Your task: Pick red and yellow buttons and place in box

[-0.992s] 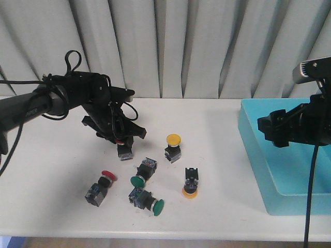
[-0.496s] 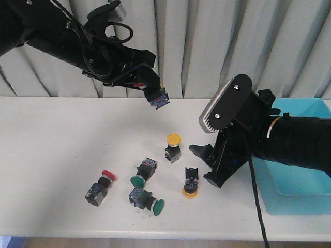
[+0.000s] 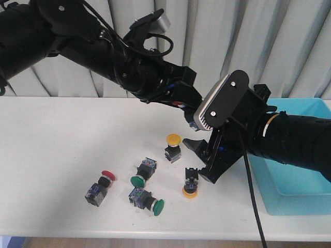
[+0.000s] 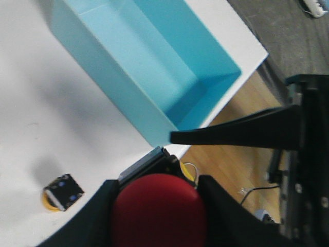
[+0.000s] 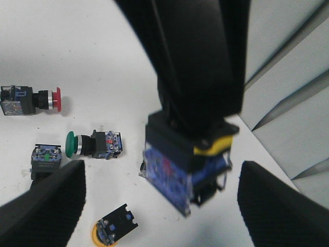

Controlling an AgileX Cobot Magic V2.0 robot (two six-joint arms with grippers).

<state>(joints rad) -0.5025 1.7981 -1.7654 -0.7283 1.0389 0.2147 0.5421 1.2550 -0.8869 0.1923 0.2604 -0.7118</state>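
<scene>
My left gripper (image 3: 185, 111) is shut on a red button (image 4: 158, 208), held high above the table's middle; its blue-black body shows in the right wrist view (image 5: 182, 172). My right gripper (image 3: 199, 160) is open and empty, just below the left one, above a yellow button (image 3: 190, 183) lying cap-down. A second yellow button (image 3: 172, 146) stands upright to its left. Another red button (image 3: 101, 186) lies at front left. The light-blue box (image 3: 300, 165) stands at the right; it also shows in the left wrist view (image 4: 154, 67).
Two green-capped switches (image 3: 144, 172) (image 3: 148, 200) lie between the red and yellow buttons. Both arms crowd the space over the table's middle, the right wrist camera housing (image 3: 220, 101) close to the left gripper. A pleated curtain hangs behind.
My left gripper lifted the red button off the table and carried it right, toward the box. My right arm swung from over the box to above the cap-down yellow button.
</scene>
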